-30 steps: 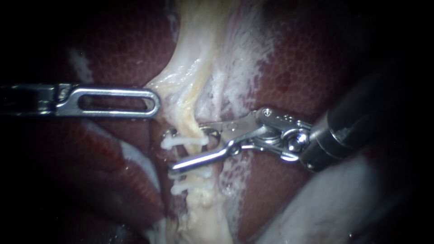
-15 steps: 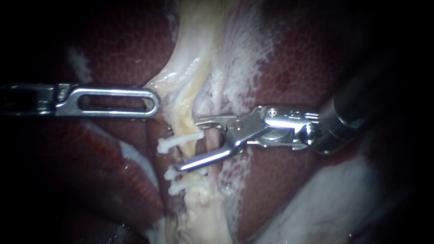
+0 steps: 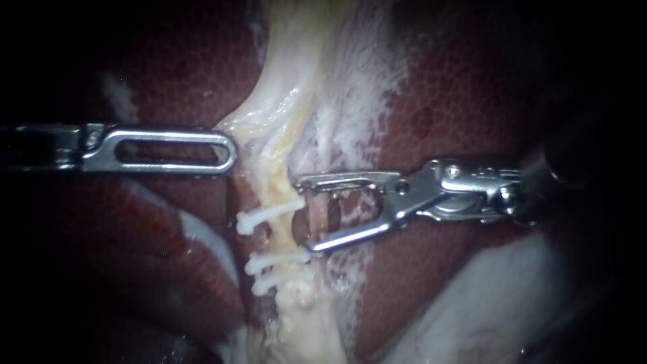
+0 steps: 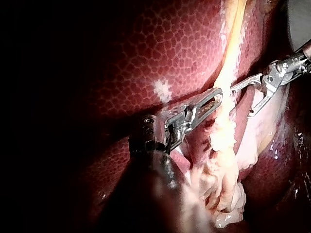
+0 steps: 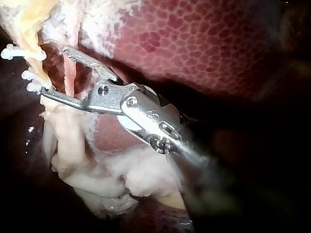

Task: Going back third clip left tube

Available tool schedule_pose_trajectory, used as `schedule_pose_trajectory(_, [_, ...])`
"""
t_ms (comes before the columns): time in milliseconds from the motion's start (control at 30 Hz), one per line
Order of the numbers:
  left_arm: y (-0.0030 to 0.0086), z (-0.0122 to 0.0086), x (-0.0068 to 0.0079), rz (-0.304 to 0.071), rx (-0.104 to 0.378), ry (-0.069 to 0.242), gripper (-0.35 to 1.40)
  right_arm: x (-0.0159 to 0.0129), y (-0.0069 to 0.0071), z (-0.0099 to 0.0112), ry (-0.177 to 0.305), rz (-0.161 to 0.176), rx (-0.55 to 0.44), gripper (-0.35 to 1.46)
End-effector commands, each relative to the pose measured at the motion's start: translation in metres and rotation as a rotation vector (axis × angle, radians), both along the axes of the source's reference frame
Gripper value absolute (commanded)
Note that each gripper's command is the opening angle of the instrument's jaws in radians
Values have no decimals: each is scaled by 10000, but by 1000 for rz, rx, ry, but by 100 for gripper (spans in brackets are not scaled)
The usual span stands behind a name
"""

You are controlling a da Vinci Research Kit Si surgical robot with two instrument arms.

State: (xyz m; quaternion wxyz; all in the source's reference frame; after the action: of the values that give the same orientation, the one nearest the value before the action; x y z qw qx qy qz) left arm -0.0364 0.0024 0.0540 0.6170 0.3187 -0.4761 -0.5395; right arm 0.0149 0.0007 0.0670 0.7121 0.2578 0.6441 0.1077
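A pale yellowish left tube (image 3: 275, 176) runs down the middle with three white clips (image 3: 269, 214) (image 3: 278, 260) (image 3: 281, 277) across it. My right instrument (image 3: 306, 214) has its jaws open and empty just to the right of the clips, either side of a pinkish tube (image 3: 317, 210). The right wrist view shows those open jaws (image 5: 54, 71) beside the clips (image 5: 22, 52). My left instrument (image 3: 232, 154) is shut on the edge of the pale tissue (image 3: 253, 125) beside the tube, as the left wrist view (image 4: 218, 95) also shows.
Dark red mottled liver (image 3: 465, 101) lies on both sides. Whitish tissue bulges at the lower right. Ragged pale tissue (image 4: 223, 170) hangs below the clips.
My right instrument has drawn back to the right, its open jaws coming off the left tube. All three clips stay on the tube. The left instrument has not moved.
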Motion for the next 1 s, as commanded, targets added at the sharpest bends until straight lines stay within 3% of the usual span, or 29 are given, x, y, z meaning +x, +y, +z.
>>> schedule_pose_trajectory(33, [0,1,0,1,0,-1,-35,-8,-2,-3,-3,7,-11,60])
schedule_pose_trajectory(133, [0,1,0,1,0,-1,-35,-24,-3,-10,-16,18,-21,60])
schedule_pose_trajectory(467, [0,2,0,1,-1,-1,-35,-54,14,-41,-23,30,-42,60])
schedule_pose_trajectory(733, [0,3,-1,0,-1,-1,-35,-60,17,-64,-27,35,-48,60])
schedule_pose_trajectory(1000, [-1,6,-4,-1,-3,1,-35,-61,16,-67,-27,35,-47,60])
